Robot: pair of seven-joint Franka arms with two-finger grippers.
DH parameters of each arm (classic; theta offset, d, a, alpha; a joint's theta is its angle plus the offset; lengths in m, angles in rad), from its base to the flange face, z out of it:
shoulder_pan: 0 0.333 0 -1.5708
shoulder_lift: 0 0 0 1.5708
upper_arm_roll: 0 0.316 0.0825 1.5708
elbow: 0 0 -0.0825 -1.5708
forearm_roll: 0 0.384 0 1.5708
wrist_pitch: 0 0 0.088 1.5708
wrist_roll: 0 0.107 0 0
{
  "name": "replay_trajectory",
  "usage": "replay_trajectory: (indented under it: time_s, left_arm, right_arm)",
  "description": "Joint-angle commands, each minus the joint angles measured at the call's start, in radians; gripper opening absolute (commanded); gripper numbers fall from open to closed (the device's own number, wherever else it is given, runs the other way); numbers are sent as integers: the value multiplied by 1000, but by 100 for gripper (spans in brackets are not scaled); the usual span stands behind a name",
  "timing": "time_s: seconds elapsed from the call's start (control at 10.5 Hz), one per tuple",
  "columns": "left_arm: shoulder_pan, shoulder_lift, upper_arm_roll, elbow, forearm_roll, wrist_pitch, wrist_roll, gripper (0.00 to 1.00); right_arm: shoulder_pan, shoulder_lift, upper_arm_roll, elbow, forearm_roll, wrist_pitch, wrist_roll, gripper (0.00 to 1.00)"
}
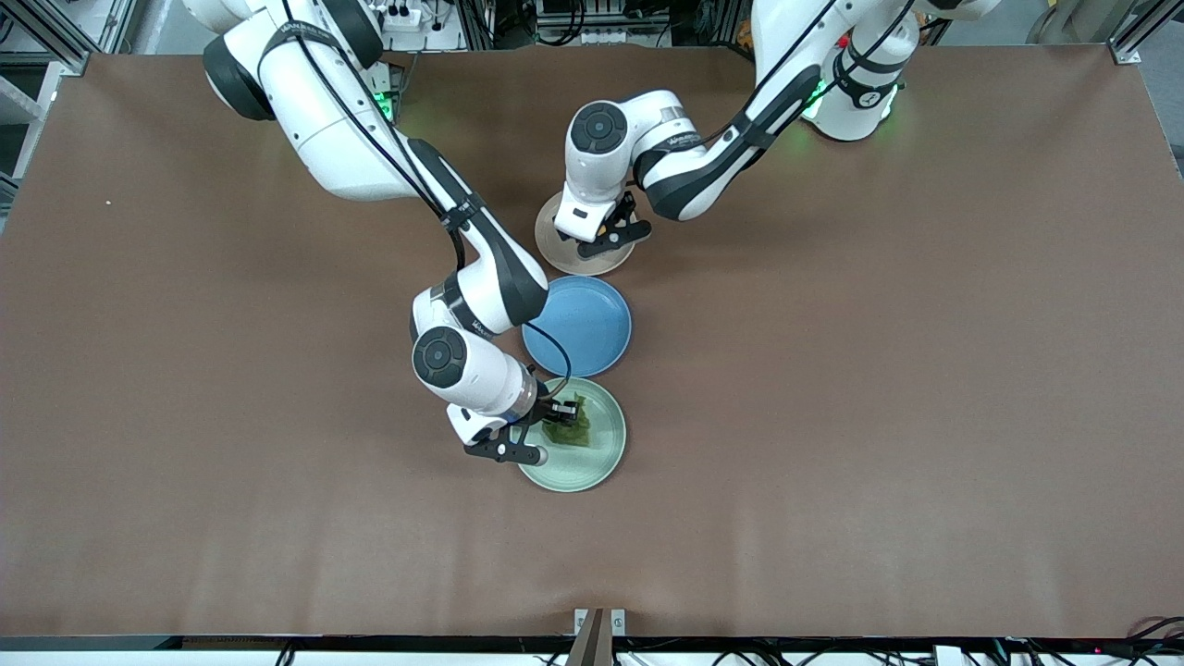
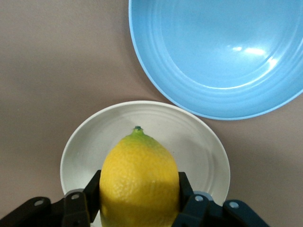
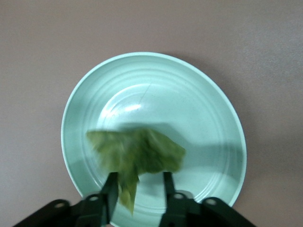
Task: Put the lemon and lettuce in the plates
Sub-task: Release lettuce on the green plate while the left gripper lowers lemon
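The yellow lemon (image 2: 139, 170) sits between the fingers of my left gripper (image 2: 139, 189), which is shut on it just above the pale beige plate (image 2: 201, 142). In the front view that gripper (image 1: 606, 231) covers part of the beige plate (image 1: 555, 252) and hides the lemon. My right gripper (image 3: 139, 182) hangs over the mint green plate (image 3: 203, 104) with its fingers apart. The green lettuce (image 3: 137, 151) droops against one finger, clear of the other, and looks blurred. From the front the lettuce (image 1: 567, 428) shows on the mint plate (image 1: 597, 455), under the right gripper (image 1: 553, 418).
A blue plate (image 1: 578, 324) lies between the beige and mint plates, close to both, and it also shows in the left wrist view as the blue plate (image 2: 218, 52). The right arm's forearm passes over its edge. Brown table (image 1: 879, 388) surrounds the plates.
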State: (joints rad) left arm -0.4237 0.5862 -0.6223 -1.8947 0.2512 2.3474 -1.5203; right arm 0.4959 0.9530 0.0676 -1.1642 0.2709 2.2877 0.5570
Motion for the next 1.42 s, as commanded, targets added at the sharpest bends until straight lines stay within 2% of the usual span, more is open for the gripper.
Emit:
replay_trajectory:
  time_s: [0.0, 0.19, 0.38, 0.66, 0.85, 0.95, 1.14, 1.33]
  left_arm:
    - [-9, 27, 4, 14, 33, 48, -62, 0]
    - [-26, 56, 6, 16, 39, 73, -75, 0]
    - [-49, 76, 29, 16, 49, 125, -116, 0]
    - [-168, 86, 136, 23, 59, 164, -145, 0]
    - [-230, 86, 193, 28, 65, 164, -156, 46]
    - [-237, 84, 199, 28, 88, 164, -156, 99]
    - [-233, 60, 199, 29, 105, 161, -150, 100]
    - [-225, -3, 199, 45, 103, 130, -147, 100]
  right_arm:
    - [3, 20, 0, 37, 18, -4, -25, 100]
    - [-17, -2, 4, 38, 19, -30, -29, 100]
    - [-36, -45, -8, 38, 10, -169, -77, 100]
    - [-132, -118, -9, 38, 5, -392, -164, 100]
    - [-189, -172, -8, 38, -30, -515, -163, 100]
    - [-215, -196, -8, 38, -62, -563, -164, 100]
    - [-281, -293, -6, 28, -113, -661, -217, 100]
    - [-335, -396, -6, 8, -206, -781, -355, 100]
